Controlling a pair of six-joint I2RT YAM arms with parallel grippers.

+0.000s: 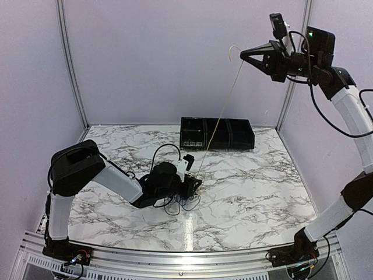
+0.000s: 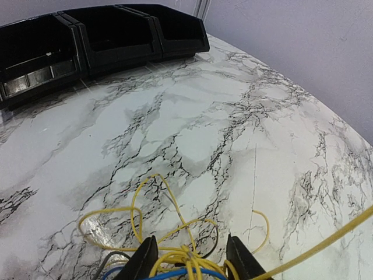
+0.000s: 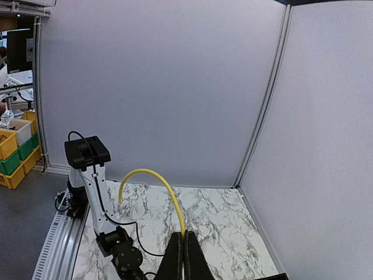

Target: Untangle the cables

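Yellow cable: we see the yellow cable [image 1: 218, 119] drawn taut in one straight line, from the tangle on the worktop up to the right end effector high at the far right. Its short free end curls past the fingers.
Tangle: the tangle [image 2: 185, 255] lies on the worktop [image 1: 262, 192] near the middle, in front of the tray [image 1: 242, 143] and apart from it. Yellow loops fan out flat from the knot, and the blue cable [image 2: 186, 272] and black cable [image 2: 108, 258] run into it.
Right end effector: the right end effector [image 3: 184, 236] is clamped on the yellow cable near its end, jaws closed to a slit.
Left end effector: the left end effector [image 2: 191, 237] sits low at the worktop, fingers part-way apart, one on each side of the knot. We cannot tell whether they pinch the wires or only bracket them.
Step in hand: we judge this to be drawing the yellow cable out of the knot, with one arm lifting and the other placed to hold the rest down.
Progress: early, in our view. All three cables meet in one knot and none lies apart.
Next move: it calls for a firm hold on blue and black that leaves the yellow loops free. After that, more pull along the taut line should let those loops slip through.
Risk: if yellow is trapped between the left jaws, we expect the pull to tighten the knot or drag the whole tangle.
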